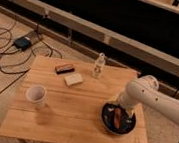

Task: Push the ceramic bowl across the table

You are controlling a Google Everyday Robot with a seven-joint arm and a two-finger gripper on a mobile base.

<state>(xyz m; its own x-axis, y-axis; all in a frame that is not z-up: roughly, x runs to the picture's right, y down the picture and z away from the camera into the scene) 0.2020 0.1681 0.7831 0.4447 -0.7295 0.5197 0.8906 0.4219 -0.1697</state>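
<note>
The pincer [124,111] sits over the ceramic bowl [104,119] near the desk [76,115] edge, masked by the arm [150,97]; grip state indeterminate.

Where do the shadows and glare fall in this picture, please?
Camera view: the paper cup casts a soft shadow on the table toward the near edge; the ceramic bowl has a glinting rim; the gripper sits over the bowl.

On the table [75,119]: the ceramic bowl [105,120], gripper [123,110] at its far rim; cup [35,96] left of it; bottle [99,66], pale block [73,79], dark block [64,68] beyond.
</note>
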